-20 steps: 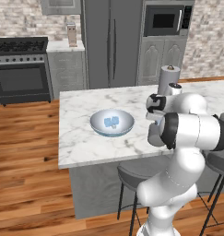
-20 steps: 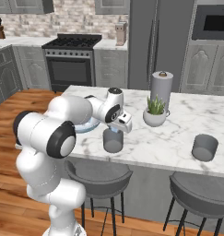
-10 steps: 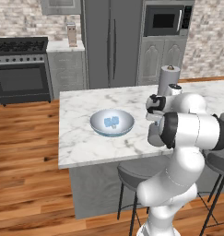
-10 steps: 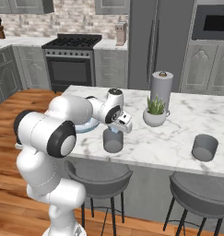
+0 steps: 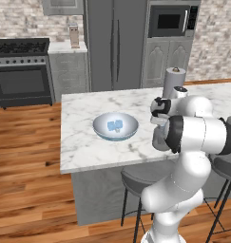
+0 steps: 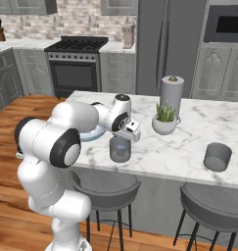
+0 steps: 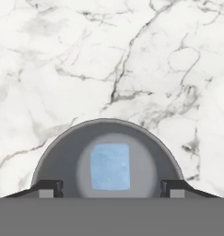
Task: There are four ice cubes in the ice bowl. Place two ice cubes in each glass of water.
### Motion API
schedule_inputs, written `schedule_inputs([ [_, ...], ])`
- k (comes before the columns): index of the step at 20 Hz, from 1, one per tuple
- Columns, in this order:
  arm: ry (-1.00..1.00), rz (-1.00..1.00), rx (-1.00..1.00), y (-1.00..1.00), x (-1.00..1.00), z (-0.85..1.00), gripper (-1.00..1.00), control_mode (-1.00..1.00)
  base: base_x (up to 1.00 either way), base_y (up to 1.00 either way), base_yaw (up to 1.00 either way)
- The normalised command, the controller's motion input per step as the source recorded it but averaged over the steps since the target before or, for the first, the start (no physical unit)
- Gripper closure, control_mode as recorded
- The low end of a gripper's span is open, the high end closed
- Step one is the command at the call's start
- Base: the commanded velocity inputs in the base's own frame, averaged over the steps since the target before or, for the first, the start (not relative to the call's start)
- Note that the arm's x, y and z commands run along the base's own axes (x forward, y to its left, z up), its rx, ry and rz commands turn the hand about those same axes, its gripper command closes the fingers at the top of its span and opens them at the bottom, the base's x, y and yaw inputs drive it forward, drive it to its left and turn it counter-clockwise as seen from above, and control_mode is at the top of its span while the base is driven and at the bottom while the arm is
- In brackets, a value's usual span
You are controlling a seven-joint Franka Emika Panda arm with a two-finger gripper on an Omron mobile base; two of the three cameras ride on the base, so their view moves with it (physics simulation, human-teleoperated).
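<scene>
One ice cube [image 7: 110, 166] lies at the bottom of the near glass [image 7: 62, 156], seen straight down from the hand. The jaws stand spread and released, their tips just inside the glass's rim on either side, gripping nothing; the gripper [image 6: 124, 138] hangs directly over that glass [image 6: 119, 149]. The glass stands on the white marble counter [image 6: 164, 152] near its front edge. Two stools [image 6: 105, 183] sit below the counter's front. Three ice cubes [image 5: 114, 126] rest together in the middle of the wide bowl [image 5: 101, 133], which sits on the counter just beside the near glass, on the arm's left. One second glass [image 6: 217, 157] stands well apart to the right, near the front edge. One small white pot with a green plant [image 6: 164, 120] stands farther back, with a paper-towel roll [image 6: 171, 93] just behind it. Beyond the counter: oven [image 6: 75, 66], refrigerator [image 5: 114, 45], microwave [image 5: 172, 21].
</scene>
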Motion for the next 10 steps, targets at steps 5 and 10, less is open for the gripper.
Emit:
schedule_inputs([
  [5, 0.00, 0.00, 0.00, 0.00, 0.03, 0.13, -1.00, -1.00, 0.00, 0.00, 0.00],
  [10, 0.00, 0.00, 0.00, 0.37, -0.48, 0.57, -1.00, -1.00, 0.00, 0.00, 0.00],
])
